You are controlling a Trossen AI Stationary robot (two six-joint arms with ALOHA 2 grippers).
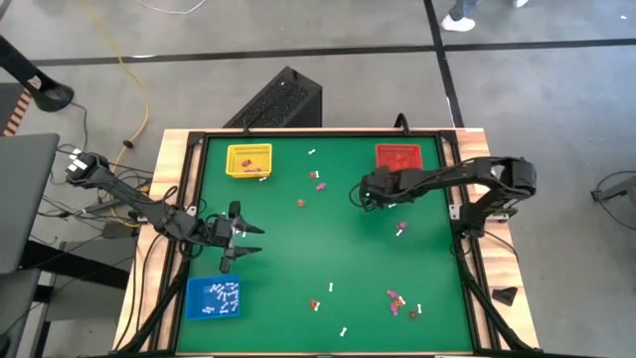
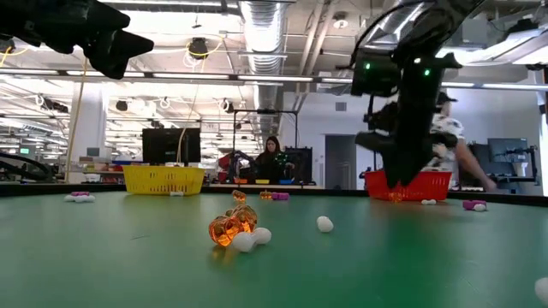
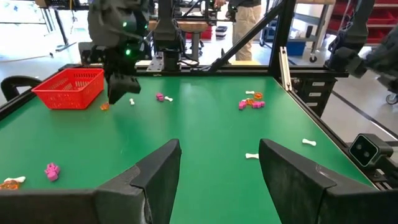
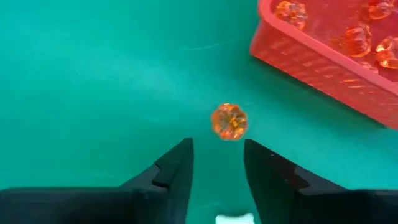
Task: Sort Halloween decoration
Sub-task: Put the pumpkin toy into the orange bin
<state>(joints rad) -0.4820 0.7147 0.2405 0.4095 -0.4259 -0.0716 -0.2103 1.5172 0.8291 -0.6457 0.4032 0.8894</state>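
Note:
The Halloween decoration lies scattered over the green mat: white sticks (image 1: pixel 331 287), purple-pink pieces (image 1: pixel 396 296) and orange-red pieces (image 2: pixel 229 227). My right gripper (image 4: pixel 217 146) hangs open, pointing steeply down, just off the near left corner of the red tray (image 1: pixel 399 156). One orange pumpkin (image 4: pixel 229 121) shows on the mat just beyond its fingertips, outside the tray; whether it rests there I cannot tell. More pumpkins (image 4: pixel 360 37) lie inside that tray. My left gripper (image 1: pixel 260 239) waits open and level, above the mat beyond the blue tray (image 1: pixel 212 298).
The yellow tray (image 1: pixel 248 159) stands at the far left with purple pieces in it, and the blue tray holds several white sticks. Loose trinkets cluster near the front right (image 1: pixel 402 303) and mid-table (image 1: pixel 320 183). People stand in the room behind the table (image 2: pixel 272 158).

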